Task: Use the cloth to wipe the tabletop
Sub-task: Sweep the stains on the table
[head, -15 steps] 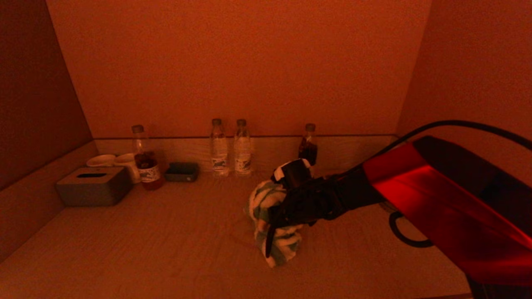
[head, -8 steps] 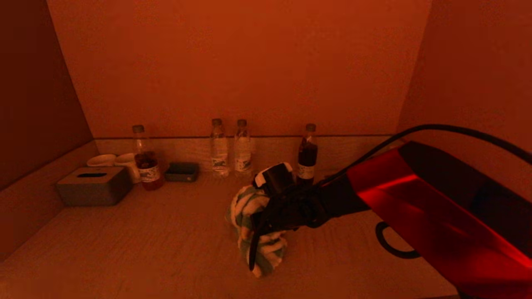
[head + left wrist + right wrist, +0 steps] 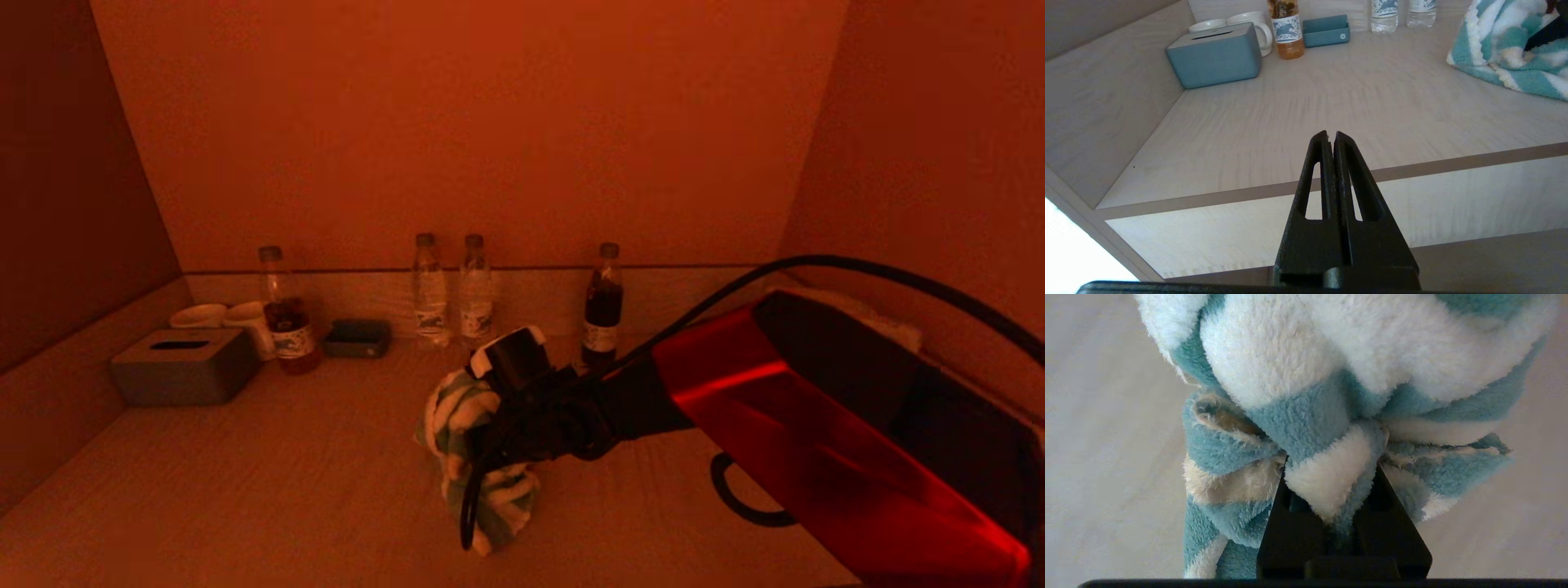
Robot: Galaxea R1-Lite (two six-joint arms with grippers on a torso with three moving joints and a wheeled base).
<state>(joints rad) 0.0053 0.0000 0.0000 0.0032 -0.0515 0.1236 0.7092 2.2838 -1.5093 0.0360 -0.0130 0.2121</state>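
A: What does the head view give that the wrist cameras miss?

B: The whole row at the back wall: four bottles, namely a tea bottle at the left, two water bottles side by side in the middle, and a dark bottle to their right. Also two white cups, one tissue box and one small tray.

A: And the right wrist view?

B: It shows the grip up close. The right end effector pinches a fold of the striped cloth between its fingers, the rest bunched ahead of them and lying on the surface.

A: Where does the cloth sit overall?

B: Near the middle of the surface, in front of the water bottles, with the right end effector pressed into it from the right.

A: The left arm?

B: Only its own camera shows it. The left end effector hangs off the front edge, fingers pressed together on nothing, the cloth well apart on its far side.
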